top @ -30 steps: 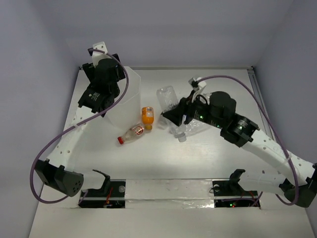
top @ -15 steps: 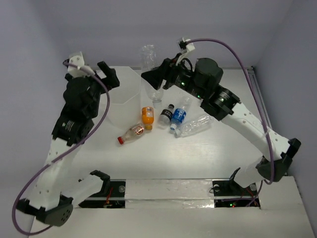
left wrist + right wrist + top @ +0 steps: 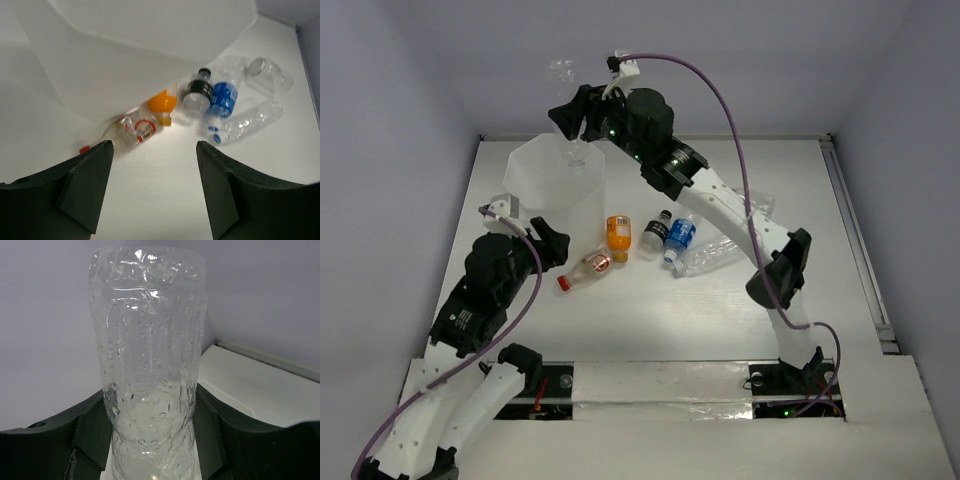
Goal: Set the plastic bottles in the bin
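Our right pincer [image 3: 576, 118], clamped on a clear bottle [image 3: 150, 340], hangs above the bin [image 3: 535, 205]; if we release off-centre, the bottle could clip the rim beneath.

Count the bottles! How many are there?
7. One clear bottle in the right gripper above the bin; six on the table: orange, red-capped, black-capped, blue-labelled, long clear, squat clear. More could hide inside the bin.
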Motion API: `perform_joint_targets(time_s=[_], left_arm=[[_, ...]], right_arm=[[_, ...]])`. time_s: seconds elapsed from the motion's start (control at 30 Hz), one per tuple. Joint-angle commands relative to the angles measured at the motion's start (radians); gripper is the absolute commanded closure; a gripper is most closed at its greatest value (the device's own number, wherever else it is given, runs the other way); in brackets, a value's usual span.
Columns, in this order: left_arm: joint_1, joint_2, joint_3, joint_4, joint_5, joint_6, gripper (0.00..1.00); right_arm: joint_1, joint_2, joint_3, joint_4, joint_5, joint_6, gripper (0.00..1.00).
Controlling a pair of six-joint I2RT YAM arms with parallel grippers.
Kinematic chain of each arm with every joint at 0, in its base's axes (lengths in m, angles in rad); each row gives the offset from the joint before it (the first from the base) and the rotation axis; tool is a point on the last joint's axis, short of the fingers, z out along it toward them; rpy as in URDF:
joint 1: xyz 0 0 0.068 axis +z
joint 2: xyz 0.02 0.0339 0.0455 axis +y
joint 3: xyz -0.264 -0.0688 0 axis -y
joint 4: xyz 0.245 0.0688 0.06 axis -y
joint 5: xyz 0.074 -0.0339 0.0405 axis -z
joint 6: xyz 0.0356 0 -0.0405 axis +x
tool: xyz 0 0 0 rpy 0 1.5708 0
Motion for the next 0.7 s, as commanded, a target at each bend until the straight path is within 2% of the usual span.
perform_joint_targets(time_s=[0.0,0.03,0.07,0.17,0.2,0.37,0.47,0.53,0.57,0.6,0.63,0.67], left_arm=[[0.006,0.007,-0.070,0.000,0.100,-0.059,0.35],[0.006,0.022,-0.085,0.011,0.106,-0.065,0.33],[0.006,0.032,-0.101,0.020,0.122,-0.070,0.27],[0.006,0.081,-0.147,0.038,0.164,-0.074,0.23],[0.006,0.090,-0.164,0.048,0.173,-0.074,0.21],[0.006,0.141,-0.170,0.080,0.182,-0.071,0.20],[0.006,0.185,-0.168,0.098,0.196,-0.062,0.20],[-0.003,0.228,-0.167,0.112,0.199,-0.057,0.21],[-0.034,0.245,-0.168,0.121,0.189,-0.057,0.21],[-0.051,0.283,-0.165,0.127,0.182,-0.057,0.21],[-0.068,0.308,-0.159,0.135,0.172,-0.054,0.21],[-0.104,0.332,-0.156,0.140,0.144,-0.050,0.21]], right_arm=[[0.010,0.061,0.103,0.045,0.048,-0.008,0.38],[0.010,0.087,0.106,0.048,0.049,-0.002,0.37],[0.010,0.097,0.108,0.052,0.049,0.001,0.31],[0.010,0.097,0.086,0.065,0.045,0.000,0.20],[0.010,0.089,0.057,0.071,0.043,-0.005,0.12],[0.010,0.006,0.013,0.113,0.039,-0.045,0.07],[0.010,-0.041,-0.038,0.124,0.014,-0.052,0.07],[0.010,-0.121,-0.098,0.134,0.009,-0.057,0.11],[0.010,-0.156,-0.188,0.151,0.009,-0.057,0.14],[0.010,-0.238,-0.248,0.163,0.009,-0.057,0.24],[0.010,-0.289,-0.317,0.183,0.009,-0.056,0.31],[0.010,-0.341,-0.471,0.237,0.009,-0.053,0.36]])
